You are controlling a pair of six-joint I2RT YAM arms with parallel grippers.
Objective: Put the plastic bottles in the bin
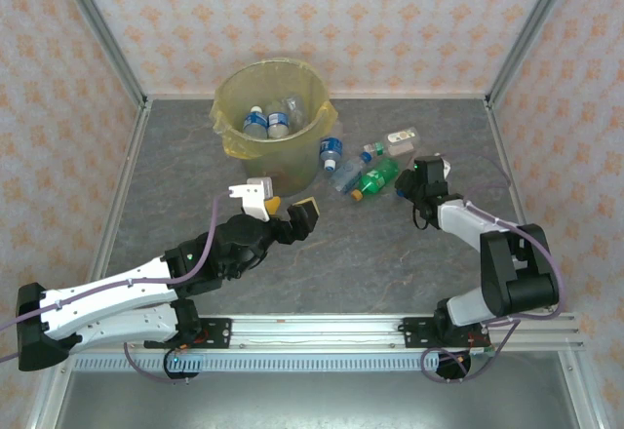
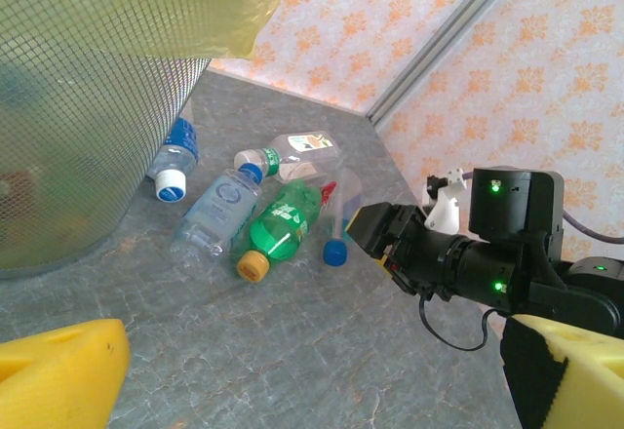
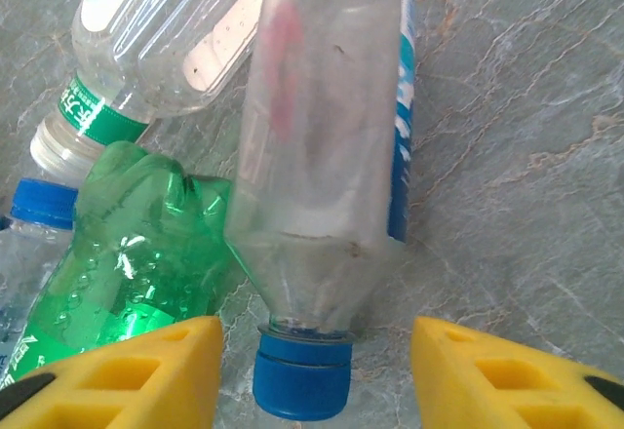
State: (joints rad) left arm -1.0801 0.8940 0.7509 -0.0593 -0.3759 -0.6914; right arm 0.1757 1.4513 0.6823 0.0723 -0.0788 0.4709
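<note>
A clear plastic bottle (image 3: 327,127) with a blue cap (image 3: 302,375) lies on the table. My right gripper (image 3: 314,370) is open, its yellow fingers either side of that cap with a gap on each side. A green bottle (image 3: 127,253) and a clear bottle with a green label (image 3: 166,39) lie just left of it. The bin (image 1: 276,107), lined with a yellow bag, holds several bottles at the back. Another bottle (image 1: 331,151) with a blue label rests against its wall. My left gripper (image 1: 283,210) hovers open and empty in front of the bin, well left of the bottle cluster (image 2: 283,224).
Metal frame posts and papered walls close in the table on three sides. The right arm (image 2: 487,263) reaches in low from the right toward the cluster. The bin's mesh wall (image 2: 78,136) stands close on the left of the left wrist view.
</note>
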